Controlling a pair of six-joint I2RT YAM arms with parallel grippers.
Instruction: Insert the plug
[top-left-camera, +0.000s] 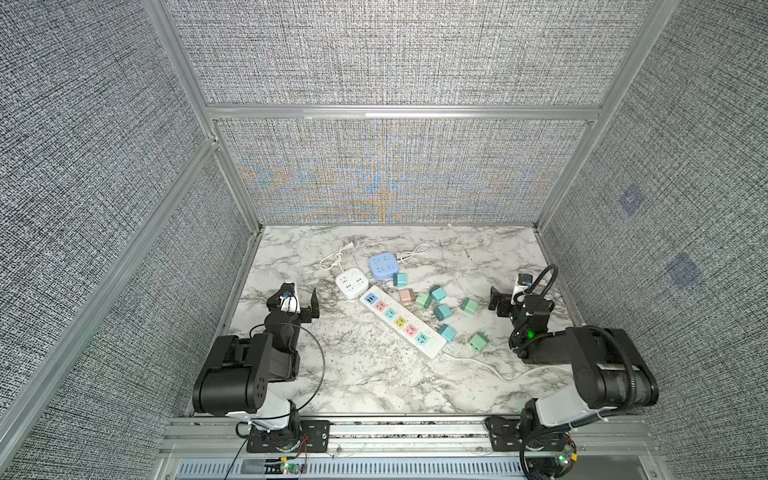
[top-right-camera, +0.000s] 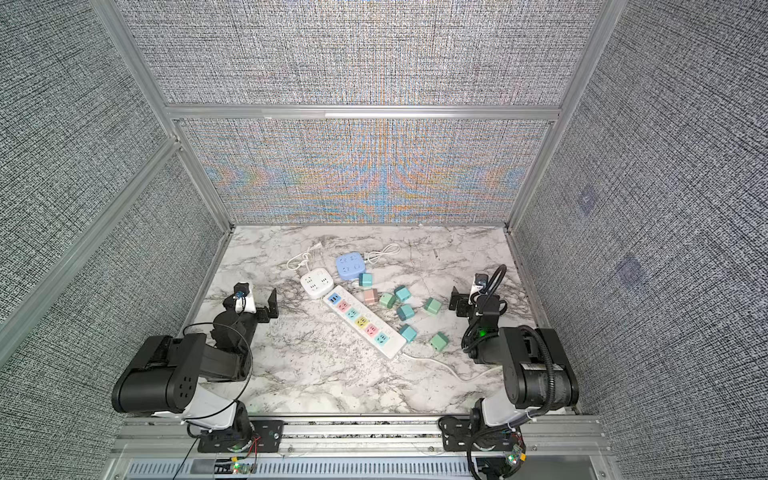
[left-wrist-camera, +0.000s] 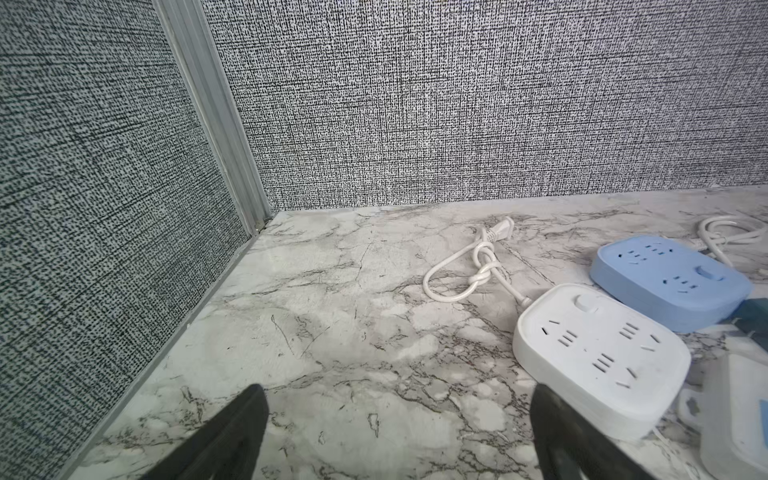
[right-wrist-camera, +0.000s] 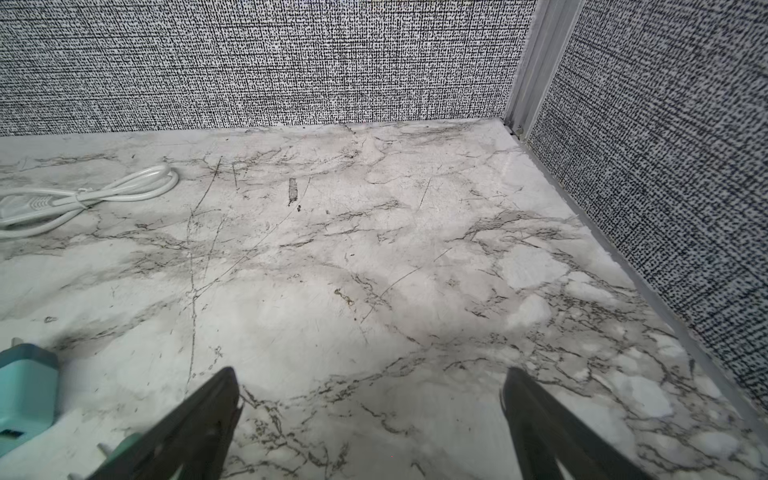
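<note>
Plugs, eight small cubes, lie loose on the table, all on the right gripper's side of the strip and none seated in its coloured outlets. A pink plug lies just beside the strip's far half. A teal plug lies just beside its cord end, and the others are scattered near it. A white socket sits just beside the strip's far end, with a blue socket just beyond it. The left gripper is well apart from the strip on its other side, jaws spread wide and holding nothing. The right gripper is past the plugs from the strip, jaws likewise spread and empty, with bare table between its fingers in the right wrist view.
</note>
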